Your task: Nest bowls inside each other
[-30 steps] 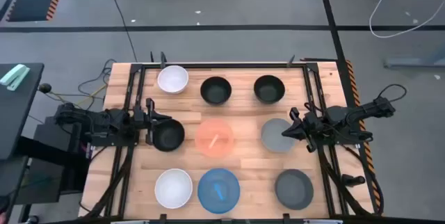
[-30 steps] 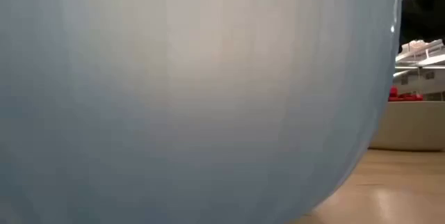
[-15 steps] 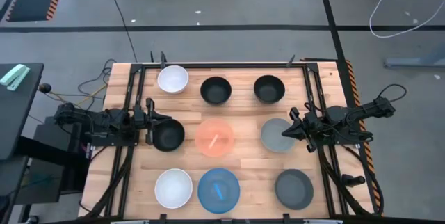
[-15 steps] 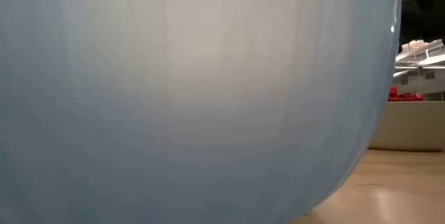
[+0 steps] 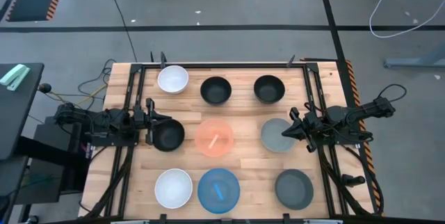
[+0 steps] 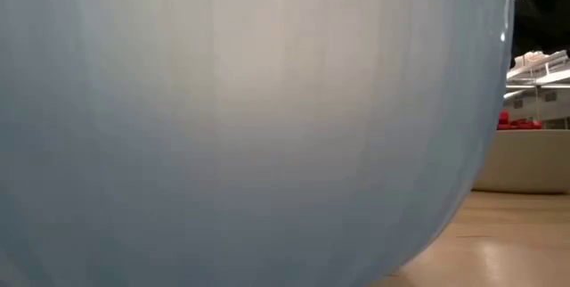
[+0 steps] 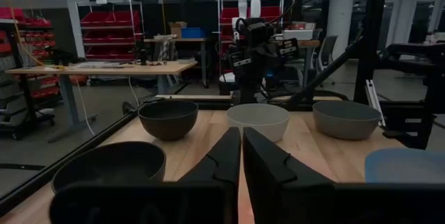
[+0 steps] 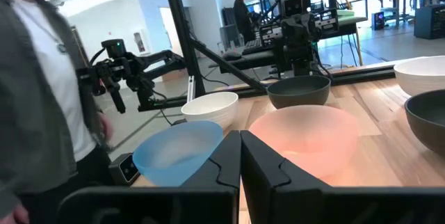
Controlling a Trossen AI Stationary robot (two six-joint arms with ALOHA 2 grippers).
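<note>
Across the table top [image 5: 240, 113]: nine bowls stand apart in three rows; none is nested yet.
Far row: white bowl [image 5: 172, 79], then two black bowls [image 5: 215, 90] [image 5: 269, 88].
Middle row: third black bowl [image 5: 168, 135], salmon-pink bowl [image 5: 215, 137], grey bowl [image 5: 276, 135].
Near row: second white bowl [image 5: 173, 188], blue bowl [image 5: 218, 190], second grey bowl [image 5: 293, 188].
Left gripper [image 5: 149, 121]: just beside the middle-row black bowl at the left edge; fingers drawn together, nothing between them.
Right gripper [image 5: 288, 130]: at the edge of the middle-row grey bowl; fingers pressed together, empty.
Change over the last second: no bowl or arm has visibly shifted in the high view.
Meaning for the task: judged still at the start; no bowl is lifted.
High view only: the full layout and both arms.
Low view only: the blue bowl's wall fills almost the whole picture, hiding the rest.
Wrist views only: finger closure, and a person [image 8: 35, 78] standing beyond the table.
</note>
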